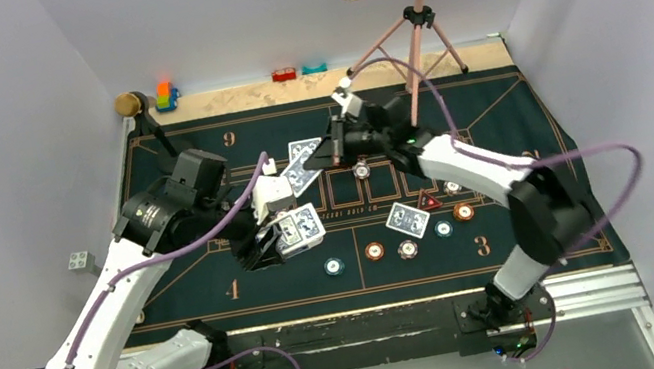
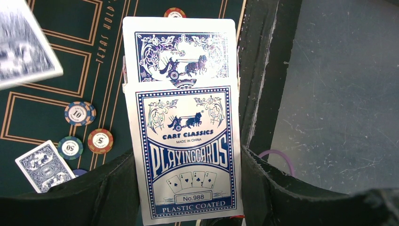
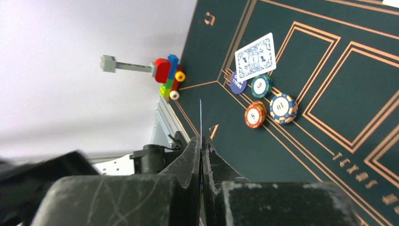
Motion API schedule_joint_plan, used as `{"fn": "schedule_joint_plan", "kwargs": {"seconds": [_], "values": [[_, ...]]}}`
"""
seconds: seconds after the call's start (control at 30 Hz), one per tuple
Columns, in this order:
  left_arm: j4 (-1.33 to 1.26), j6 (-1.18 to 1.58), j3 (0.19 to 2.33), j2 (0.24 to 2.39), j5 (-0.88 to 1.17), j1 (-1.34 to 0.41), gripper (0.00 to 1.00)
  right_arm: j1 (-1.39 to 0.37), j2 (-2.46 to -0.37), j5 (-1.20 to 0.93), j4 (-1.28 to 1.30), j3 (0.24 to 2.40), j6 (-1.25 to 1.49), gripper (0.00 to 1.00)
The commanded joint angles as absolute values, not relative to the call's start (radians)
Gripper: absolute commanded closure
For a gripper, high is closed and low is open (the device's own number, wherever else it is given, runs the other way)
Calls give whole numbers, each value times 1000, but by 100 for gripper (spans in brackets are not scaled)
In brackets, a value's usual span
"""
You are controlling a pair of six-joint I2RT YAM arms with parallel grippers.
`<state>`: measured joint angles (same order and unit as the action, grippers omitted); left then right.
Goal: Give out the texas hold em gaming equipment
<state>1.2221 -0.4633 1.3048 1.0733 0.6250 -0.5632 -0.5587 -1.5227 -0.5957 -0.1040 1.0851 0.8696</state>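
While the overhead view takes in both arms over the dark green felt mat (image 1: 219, 285), only the wrist cameras show the grips closely. At left, the left gripper (image 1: 284, 240) is closed on a glossy blue-and-white card box (image 2: 188, 155), held upright between matte black fingers (image 2: 106, 197). A patterned card back (image 2: 179, 52) sticks out of the box's top. Toward the middle, the right gripper (image 1: 333, 153) is pressed fully together on a single card (image 3: 200, 117). Its own camera sees that card only as a thin white edge. Further right on the felt, a flat blue-backed card (image 1: 407, 219) lies beside a small red triangle marker (image 1: 427, 199). Round teal, orange and white chips (image 1: 374, 251) lie scattered around them. Both wrist views show a dark-blue disc button (image 3: 237, 84) close to a teal chip (image 3: 260, 85).
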Motion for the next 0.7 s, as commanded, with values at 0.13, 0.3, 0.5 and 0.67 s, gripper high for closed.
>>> {"fn": "schedule_joint_plan", "kwargs": {"seconds": [0.13, 0.3, 0.5, 0.67], "values": [[1213, -457, 1316, 1052, 660, -558, 100, -713, -2034, -639, -263, 1497, 901, 100], [1218, -459, 1323, 1050, 657, -558, 100, -760, -2299, -637, -273, 1757, 959, 100], [1220, -457, 1324, 1046, 655, -557, 100, -783, -2501, -617, -211, 1981, 998, 89], [1218, -458, 1320, 1043, 654, -558, 100, -789, -2536, -564, -127, 2017, 966, 67]]}}
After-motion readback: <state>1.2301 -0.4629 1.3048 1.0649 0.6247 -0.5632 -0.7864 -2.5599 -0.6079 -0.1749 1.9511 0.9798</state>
